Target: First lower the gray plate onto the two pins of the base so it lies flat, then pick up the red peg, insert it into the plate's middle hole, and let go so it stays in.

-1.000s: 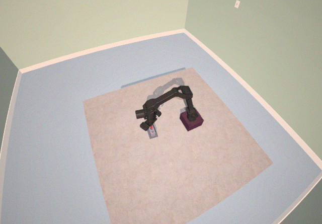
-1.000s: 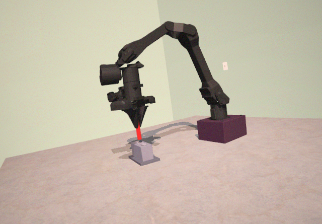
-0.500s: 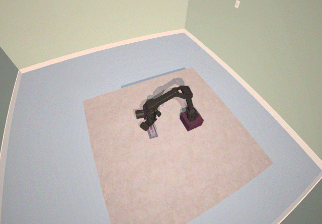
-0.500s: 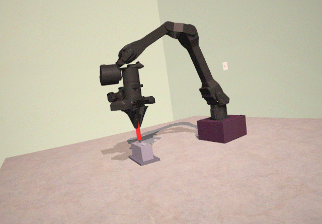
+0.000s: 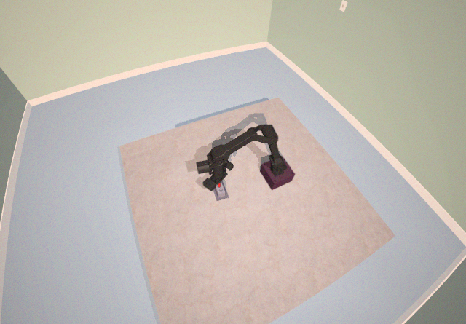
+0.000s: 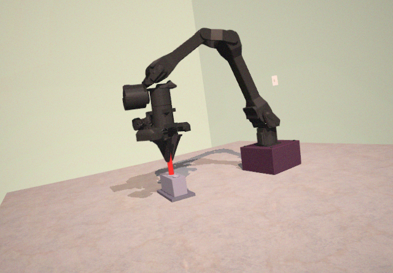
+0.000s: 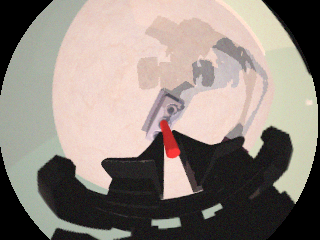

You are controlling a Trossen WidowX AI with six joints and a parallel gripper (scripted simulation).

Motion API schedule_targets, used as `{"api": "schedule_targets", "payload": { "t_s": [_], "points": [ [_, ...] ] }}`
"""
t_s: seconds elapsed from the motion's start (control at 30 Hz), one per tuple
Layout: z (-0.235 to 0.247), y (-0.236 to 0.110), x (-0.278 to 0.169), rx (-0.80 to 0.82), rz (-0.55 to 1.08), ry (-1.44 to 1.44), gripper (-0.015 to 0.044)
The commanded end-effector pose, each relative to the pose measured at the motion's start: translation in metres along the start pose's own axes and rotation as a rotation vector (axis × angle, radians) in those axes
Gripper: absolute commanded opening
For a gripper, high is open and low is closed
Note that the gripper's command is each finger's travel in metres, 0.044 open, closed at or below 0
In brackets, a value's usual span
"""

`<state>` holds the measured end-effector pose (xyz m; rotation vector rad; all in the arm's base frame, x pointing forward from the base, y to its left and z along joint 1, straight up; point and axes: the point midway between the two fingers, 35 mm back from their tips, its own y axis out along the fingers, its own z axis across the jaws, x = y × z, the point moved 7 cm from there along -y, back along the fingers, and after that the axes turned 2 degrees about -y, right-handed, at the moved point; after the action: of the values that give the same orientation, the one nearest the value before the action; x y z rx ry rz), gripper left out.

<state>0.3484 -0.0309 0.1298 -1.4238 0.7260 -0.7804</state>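
Note:
The gray plate (image 5: 220,194) (image 6: 179,186) lies flat on the darker gray base (image 6: 173,199), like a block on a slab. In the wrist view one round pin end shows at its far end. My gripper (image 6: 169,159) (image 7: 167,133) is shut on the red peg (image 5: 218,185) (image 6: 171,169) (image 7: 172,151), near its upper part, and points down above the plate. The peg stands nearly upright, tilted slightly. Its lower end is at the plate's top face, over about the middle, and hides the hole there. Whether the tip has entered the hole cannot be told.
The arm is mounted on a dark purple box (image 5: 277,178) (image 6: 271,159), to the right of the plate and base in the top and exterior views. The pinkish table top (image 5: 240,253) (image 6: 221,226) bears the arm's shadow, behind the base in the exterior view.

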Motion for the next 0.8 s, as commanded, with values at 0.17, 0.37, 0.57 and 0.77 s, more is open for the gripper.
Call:
{"api": "schedule_targets", "payload": {
  "t_s": [0.17, 0.37, 0.57, 0.77],
  "points": [
    [0.0002, -0.001, 0.0002, 0.002, -0.002, 0.0, 0.0],
    [0.0002, -0.0008, 0.0001, 0.002, -0.002, 0.0, 0.0],
    [0.0001, 0.001, -0.0007, 0.002, -0.002, 0.0, 0.0],
    [0.0002, 0.0022, -0.0009, 0.002, -0.002, 0.0, 0.0]
  ]
}}
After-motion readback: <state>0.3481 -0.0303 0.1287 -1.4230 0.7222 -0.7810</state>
